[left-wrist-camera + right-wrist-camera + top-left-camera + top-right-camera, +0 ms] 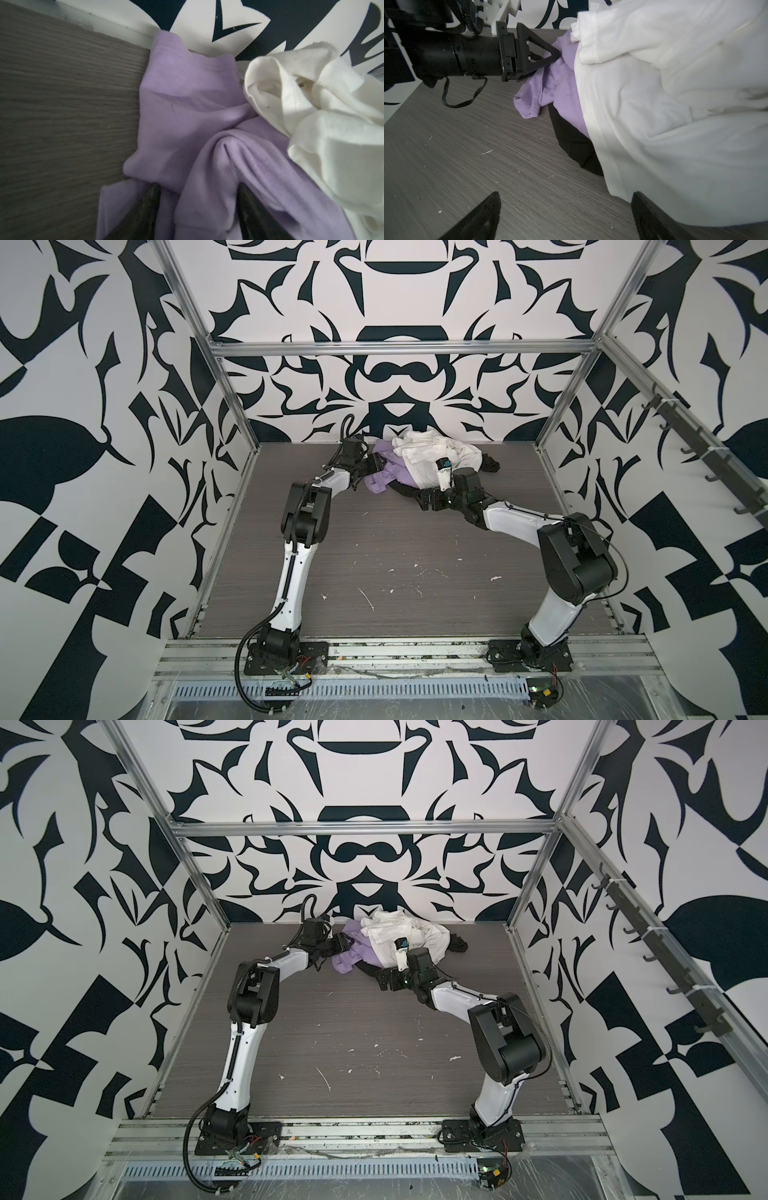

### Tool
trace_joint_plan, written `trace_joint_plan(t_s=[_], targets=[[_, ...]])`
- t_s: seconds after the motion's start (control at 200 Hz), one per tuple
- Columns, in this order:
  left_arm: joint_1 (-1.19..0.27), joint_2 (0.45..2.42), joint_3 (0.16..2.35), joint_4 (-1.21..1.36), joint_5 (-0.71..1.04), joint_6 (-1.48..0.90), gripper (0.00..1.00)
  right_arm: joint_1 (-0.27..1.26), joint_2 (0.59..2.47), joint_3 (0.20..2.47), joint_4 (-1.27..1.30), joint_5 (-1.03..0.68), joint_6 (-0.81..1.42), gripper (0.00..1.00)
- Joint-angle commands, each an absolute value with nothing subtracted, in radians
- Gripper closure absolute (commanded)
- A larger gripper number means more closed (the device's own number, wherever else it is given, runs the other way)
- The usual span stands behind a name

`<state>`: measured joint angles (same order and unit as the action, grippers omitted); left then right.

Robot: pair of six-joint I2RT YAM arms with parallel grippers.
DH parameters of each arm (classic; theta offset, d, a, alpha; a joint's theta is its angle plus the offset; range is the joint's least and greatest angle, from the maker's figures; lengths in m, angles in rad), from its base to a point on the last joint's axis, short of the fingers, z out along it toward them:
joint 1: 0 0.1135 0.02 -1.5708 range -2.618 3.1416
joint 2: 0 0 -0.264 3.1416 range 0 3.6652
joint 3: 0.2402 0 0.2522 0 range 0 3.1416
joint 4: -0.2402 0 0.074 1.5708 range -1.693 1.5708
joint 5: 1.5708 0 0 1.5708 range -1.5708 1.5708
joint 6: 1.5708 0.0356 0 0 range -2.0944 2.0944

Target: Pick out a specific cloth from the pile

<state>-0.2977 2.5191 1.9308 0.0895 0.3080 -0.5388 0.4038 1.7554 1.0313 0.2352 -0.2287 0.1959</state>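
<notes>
The pile [428,460] lies at the back of the table against the wall. The lavender cloth [380,481] [352,961] [187,104] [550,87] sticks out on the pile's left, partly under the white garment [419,452] [675,104]. My left gripper [379,466] [197,187] [555,56] is pushed into the cloth, and its jaws are closed partway on a raised lavender fold that fills the gap between them. My right gripper [424,499] [564,195] stands wide open low over the table at the pile's front, with only bare table between its fingers, one finger above the white hem.
A black garment [405,489] [571,141] lies under the lavender and white ones at the front. A small black piece [491,464] [459,944] sits at the pile's right. The patterned back wall [270,25] is right behind the pile. Wood-grain table [395,556] stretches forward.
</notes>
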Motion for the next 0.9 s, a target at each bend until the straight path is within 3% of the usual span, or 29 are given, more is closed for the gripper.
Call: trace_joint_plan(t_s=[0.0, 0.14, 0.895], targets=[[-0.302, 2.539, 1.971, 0.063, 0.343, -0.556, 0.43, 0.41, 1.718, 1.051, 0.23, -0.238, 0.199, 0.0], [-0.302, 2.548, 1.985, 0.051, 0.355, -0.56, 0.46, 0.411, 1.715, 1.055, 0.224, -0.239, 0.2, 0.0], [-0.302, 2.518, 1.978, 0.051, 0.413, -0.565, 0.91, 0.42, 1.71, 1.069, 0.201, -0.235, 0.201, 0.0]])
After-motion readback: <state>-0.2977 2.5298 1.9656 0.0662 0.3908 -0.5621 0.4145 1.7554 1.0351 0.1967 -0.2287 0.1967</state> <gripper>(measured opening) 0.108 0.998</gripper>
